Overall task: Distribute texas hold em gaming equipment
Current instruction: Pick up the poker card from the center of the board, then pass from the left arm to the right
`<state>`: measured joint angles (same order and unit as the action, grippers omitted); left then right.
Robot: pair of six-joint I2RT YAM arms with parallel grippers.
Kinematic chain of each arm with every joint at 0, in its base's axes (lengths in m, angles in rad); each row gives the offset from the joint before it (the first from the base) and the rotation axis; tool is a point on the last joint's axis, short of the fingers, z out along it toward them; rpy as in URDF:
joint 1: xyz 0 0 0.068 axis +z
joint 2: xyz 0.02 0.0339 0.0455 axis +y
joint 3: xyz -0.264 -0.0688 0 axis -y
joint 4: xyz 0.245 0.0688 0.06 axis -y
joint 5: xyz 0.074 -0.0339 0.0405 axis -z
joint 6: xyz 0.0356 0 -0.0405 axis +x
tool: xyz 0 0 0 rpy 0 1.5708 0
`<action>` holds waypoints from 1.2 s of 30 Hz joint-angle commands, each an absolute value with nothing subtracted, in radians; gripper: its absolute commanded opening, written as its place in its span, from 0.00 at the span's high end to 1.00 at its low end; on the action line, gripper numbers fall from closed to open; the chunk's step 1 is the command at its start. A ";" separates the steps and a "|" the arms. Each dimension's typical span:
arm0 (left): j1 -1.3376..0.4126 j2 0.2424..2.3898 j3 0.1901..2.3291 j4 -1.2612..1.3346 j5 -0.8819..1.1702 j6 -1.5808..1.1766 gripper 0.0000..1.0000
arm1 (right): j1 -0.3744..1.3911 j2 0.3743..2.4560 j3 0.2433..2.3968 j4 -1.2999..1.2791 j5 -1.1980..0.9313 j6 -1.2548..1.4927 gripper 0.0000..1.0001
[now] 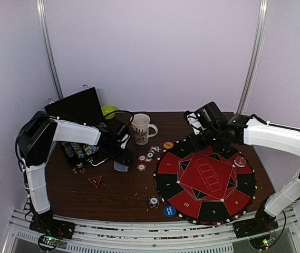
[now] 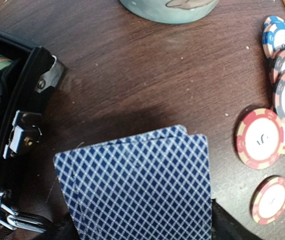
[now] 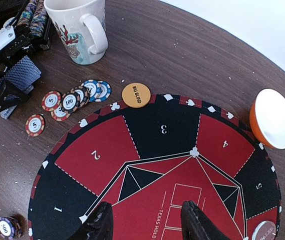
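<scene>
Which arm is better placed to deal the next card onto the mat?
Left. The left gripper holds the cards beside the chips; the right gripper hovers open and empty over the mat.

dark wood table (image 1: 119,196) carries a round mat (image 1: 207,182), mug (image 1: 140,128), loose chips (image 1: 150,154), orange disc (image 1: 168,145).

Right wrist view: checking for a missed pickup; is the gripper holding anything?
No, the right gripper hangs open and empty above the mat.
</scene>
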<state>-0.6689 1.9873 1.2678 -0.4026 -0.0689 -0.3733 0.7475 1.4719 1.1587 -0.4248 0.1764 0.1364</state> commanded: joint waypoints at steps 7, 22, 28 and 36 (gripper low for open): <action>-0.677 1.960 1.174 -0.446 0.043 -0.293 0.43 | 0.749 1.464 1.211 -0.453 0.176 0.150 0.52; -0.793 1.647 1.264 -0.620 0.132 0.118 0.44 | 0.670 1.503 1.263 -0.250 -0.457 0.328 0.43; -0.827 1.543 1.301 -0.626 0.188 0.215 0.44 | 0.681 1.624 1.245 0.014 -0.694 0.519 0.43; -0.842 1.541 1.354 -0.658 0.186 0.265 0.45 | 0.749 1.773 1.321 0.147 -0.791 0.597 0.35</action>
